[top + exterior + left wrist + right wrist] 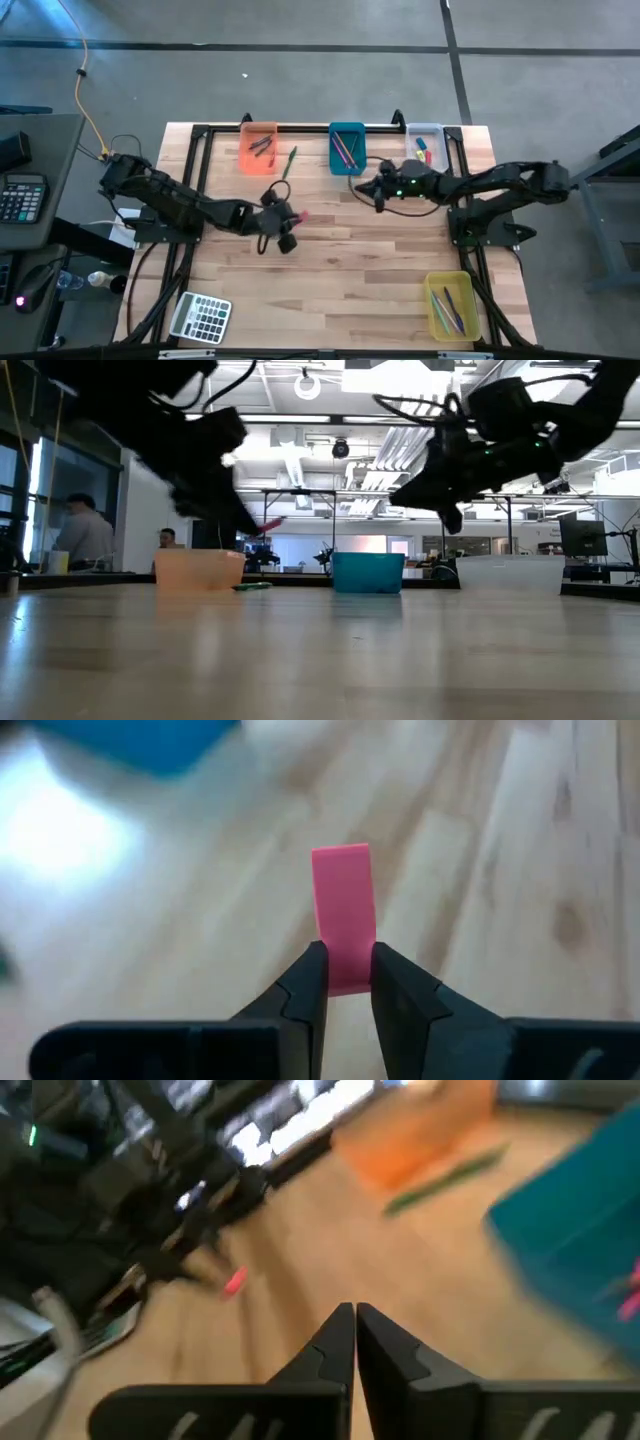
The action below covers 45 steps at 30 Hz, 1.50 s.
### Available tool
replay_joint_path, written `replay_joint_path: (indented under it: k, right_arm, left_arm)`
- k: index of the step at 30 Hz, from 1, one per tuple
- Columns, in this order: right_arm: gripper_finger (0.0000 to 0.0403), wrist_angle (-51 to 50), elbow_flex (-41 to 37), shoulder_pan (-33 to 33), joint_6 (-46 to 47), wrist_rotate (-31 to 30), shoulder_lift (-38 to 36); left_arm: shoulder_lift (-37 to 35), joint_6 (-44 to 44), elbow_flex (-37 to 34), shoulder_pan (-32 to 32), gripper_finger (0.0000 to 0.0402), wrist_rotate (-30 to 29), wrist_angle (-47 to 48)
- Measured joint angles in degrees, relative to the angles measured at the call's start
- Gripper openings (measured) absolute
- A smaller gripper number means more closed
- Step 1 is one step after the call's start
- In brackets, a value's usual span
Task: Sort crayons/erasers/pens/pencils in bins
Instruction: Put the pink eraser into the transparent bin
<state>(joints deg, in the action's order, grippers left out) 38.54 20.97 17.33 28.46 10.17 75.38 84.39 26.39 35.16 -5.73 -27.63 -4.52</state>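
Your left gripper (pixel 347 982) is clamped on a pink eraser (pixel 342 910), which stands up out of the fingertips; in the high view it shows as a pink spot (pixel 301 213) just beside the gripper (pixel 288 222), near the table's middle and off the wood. The clear bin (pixel 428 146) at about 1 o'clock already has erasers in it, so judge that as the drop point. Carry the eraser there above the tray walls, since the teal bin (pixel 347 147) lies on the way. Your right gripper (pixel 368 190), fingers pressed together and empty, hovers at 12 o'clock just in front of the teal bin, across your path; clear it or route around it. A green pencil (pixel 289 163) lies loose on the table beside the orange bin (pixel 258 147) at 11 o'clock. Release only once the eraser is over the clear bin's inside.
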Motion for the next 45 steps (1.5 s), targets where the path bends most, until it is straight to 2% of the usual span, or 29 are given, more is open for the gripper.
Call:
replay_joint_path:
  k: [5,7,12,17,20,26,30,35,38,45]
  right_arm:
    - [0.0056,-3.53,6.06,-3.4,9.53,4.16,7.17]
    - [0.0081,-4.08,8.6,-4.08,11.99,4.99,10.09]
    - [0.0135,-6.64,14.38,-4.29,13.74,6.87,15.09]
    - [0.0151,-13.32,19.77,-4.86,13.62,7.11,19.26]
    - [0.0149,-16.08,21.12,-5.12,13.58,7.37,20.02]
    - [0.0132,-15.27,21.56,-5.47,14.12,7.61,20.9]
    - [0.0096,-14.53,21.56,-5.52,13.92,7.76,20.91]
    - [0.0032,-14.04,21.56,-5.89,11.95,7.76,20.89]
    - [0.0008,-14.12,21.56,-5.89,11.06,7.78,20.89]
    - [0.0016,-14.53,21.42,-5.71,9.98,8.33,20.89]
  left_arm:
    - [4.11,-13.13,0.23,4.75,0.0053,1.27,-14.78]
    - [5.97,-17.03,0.22,6.07,0.0053,2.74,-17.72]
    - [11.16,-24.01,3.87,7.74,0.0053,3.43,-19.43]
    - [14.68,-26.66,7.56,7.7,0.0053,5.16,-19.59]
    - [15.55,-26.73,8.7,7.73,0.0053,5.57,-19.38]
    - [15.51,-26.66,9.33,8.31,0.0053,5.66,-20.15]
    - [15.51,-26.59,9.29,8.89,0.0053,6.97,-21.63]
    - [15.51,-25.75,9.27,9.17,0.0057,7.1,-21.9]
    - [15.51,-26.46,9.24,9.08,0.0074,7.08,-21.87]
    - [12.52,-27.67,9.33,9.09,0.0136,6.11,-20.74]
